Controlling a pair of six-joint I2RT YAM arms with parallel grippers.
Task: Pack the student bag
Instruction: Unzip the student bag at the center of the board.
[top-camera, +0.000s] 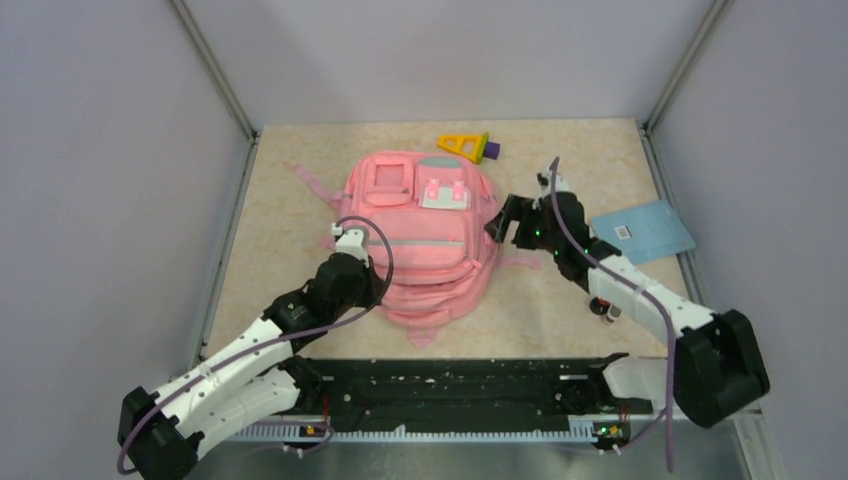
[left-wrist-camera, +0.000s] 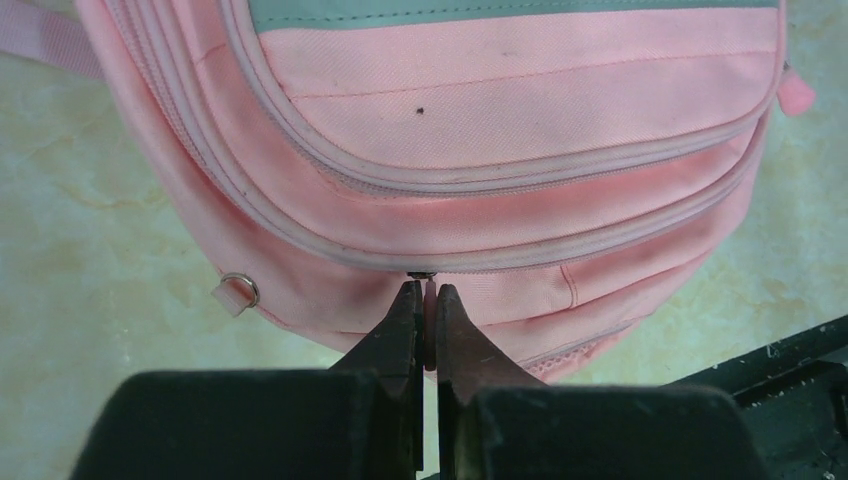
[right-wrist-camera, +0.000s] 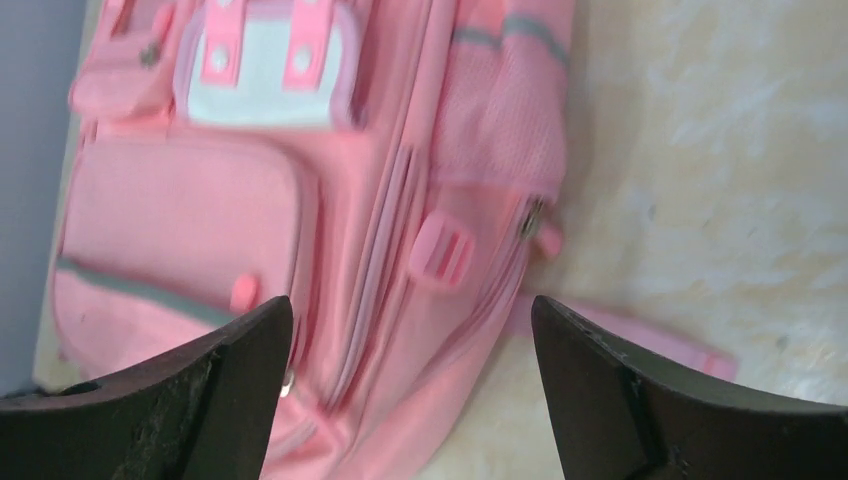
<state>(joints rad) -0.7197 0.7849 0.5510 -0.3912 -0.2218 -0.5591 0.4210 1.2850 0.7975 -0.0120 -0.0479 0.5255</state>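
The student bag (top-camera: 425, 225) is a big pink backpack lying flat in the middle of the table, front pockets up. At its near left edge my left gripper (top-camera: 380, 290) is shut on a small pink zipper pull (left-wrist-camera: 429, 315); the wrist view shows the left gripper (left-wrist-camera: 428, 292) with that tab pinched between its fingertips, just below the bag's (left-wrist-camera: 500, 120) outer zip line. My right gripper (top-camera: 503, 220) hovers at the bag's right side. In its wrist view the right gripper (right-wrist-camera: 410, 325) stands wide open over the bag's (right-wrist-camera: 230, 200) side seam and holds nothing.
A yellow and purple toy (top-camera: 466, 147) lies beyond the bag near the back edge. A light blue booklet (top-camera: 641, 231) rests at the right edge of the table. A small item (top-camera: 607, 310) sits under the right forearm. Grey walls close in both sides.
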